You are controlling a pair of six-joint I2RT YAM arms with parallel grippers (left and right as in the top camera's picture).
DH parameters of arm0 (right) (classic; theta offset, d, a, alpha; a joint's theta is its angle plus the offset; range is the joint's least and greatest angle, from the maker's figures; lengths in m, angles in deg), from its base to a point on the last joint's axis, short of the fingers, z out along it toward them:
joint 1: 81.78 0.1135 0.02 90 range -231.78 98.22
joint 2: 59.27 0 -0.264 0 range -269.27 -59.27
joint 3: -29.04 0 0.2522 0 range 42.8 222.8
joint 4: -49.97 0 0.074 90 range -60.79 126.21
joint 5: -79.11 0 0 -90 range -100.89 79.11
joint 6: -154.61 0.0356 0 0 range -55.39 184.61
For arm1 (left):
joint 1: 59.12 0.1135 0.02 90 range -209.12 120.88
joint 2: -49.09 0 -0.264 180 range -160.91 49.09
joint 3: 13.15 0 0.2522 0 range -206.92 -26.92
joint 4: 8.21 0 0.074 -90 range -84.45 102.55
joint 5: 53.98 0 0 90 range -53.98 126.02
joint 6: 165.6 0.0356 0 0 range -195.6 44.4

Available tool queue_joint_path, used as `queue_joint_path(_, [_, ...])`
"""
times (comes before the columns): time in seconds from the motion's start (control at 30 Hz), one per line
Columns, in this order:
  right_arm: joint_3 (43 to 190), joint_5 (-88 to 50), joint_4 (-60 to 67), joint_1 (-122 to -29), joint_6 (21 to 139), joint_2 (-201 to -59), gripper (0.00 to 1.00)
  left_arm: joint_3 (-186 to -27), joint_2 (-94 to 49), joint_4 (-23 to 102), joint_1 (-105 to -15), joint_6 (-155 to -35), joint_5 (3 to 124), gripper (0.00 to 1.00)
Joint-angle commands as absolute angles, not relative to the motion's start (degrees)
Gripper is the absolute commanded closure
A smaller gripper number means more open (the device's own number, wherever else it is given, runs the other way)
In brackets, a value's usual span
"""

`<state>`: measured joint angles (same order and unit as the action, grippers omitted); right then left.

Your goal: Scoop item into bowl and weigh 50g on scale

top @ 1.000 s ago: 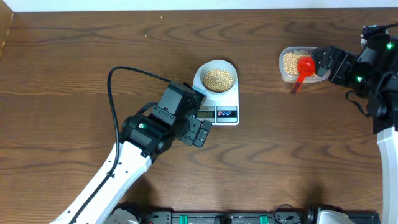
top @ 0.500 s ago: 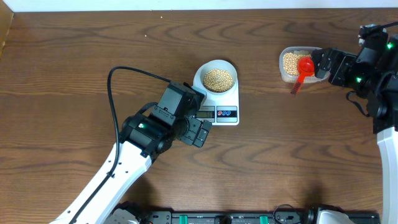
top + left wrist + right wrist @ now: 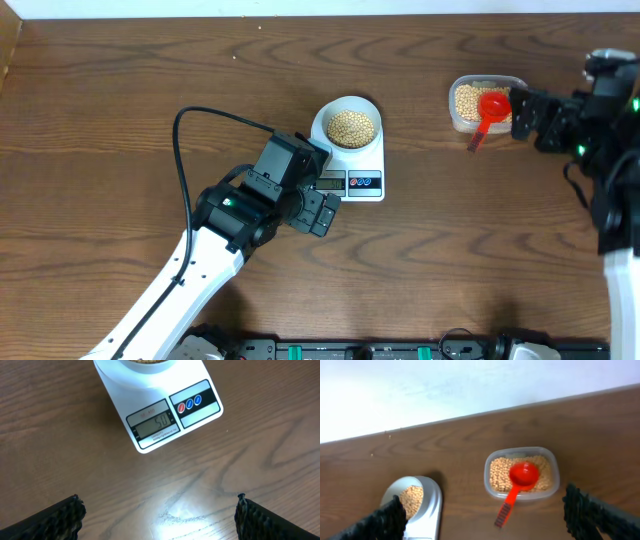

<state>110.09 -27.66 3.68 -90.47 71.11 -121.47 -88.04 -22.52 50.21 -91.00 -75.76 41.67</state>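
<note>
A white bowl (image 3: 351,125) heaped with tan beans (image 3: 351,127) stands on the white scale (image 3: 366,183). In the left wrist view the scale (image 3: 150,390) shows a 50 on its display. My left gripper (image 3: 318,197) hovers open just in front of the scale's left corner, with bare wood between its fingers (image 3: 55,522). My right gripper (image 3: 520,116) is open to the right of the tub, holding nothing. In the right wrist view the bowl (image 3: 410,497) and scale (image 3: 431,515) sit at lower left, beyond the open gripper (image 3: 482,510).
A clear plastic tub (image 3: 455,100) of beans stands at the back right, with a red scoop (image 3: 490,106) resting in it, handle hanging over the near rim. The right wrist view shows the tub (image 3: 520,452) and scoop (image 3: 522,474) too. A black cable (image 3: 190,125) loops left of the left arm.
My right gripper has risen a little, still at the tub's right edge, leaving the red scoop lying in it. The left arm, bowl and scale have not moved.
</note>
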Motion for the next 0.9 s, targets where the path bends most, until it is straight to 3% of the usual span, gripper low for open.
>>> queue_joint_path(0.0, [102.94, -25.78, 7.57, -90.69, 67.48, -116.37, 0.01, -88.41, -22.37, 50.32, -90.80, -75.83, 41.34, 0.02])
queue_joint_path(0.4, [76.60, -25.78, 27.85, -90.69, 67.07, -94.36, 0.01, -88.41, -22.37, 50.32, -90.80, -75.83, 41.34, 0.02])
queue_joint_path(0.87, [56.95, -26.33, 37.16, -90.69, 67.16, -73.75, 0.01, -88.41, -22.37, 50.32, -90.80, -75.81, 41.34, 0.02])
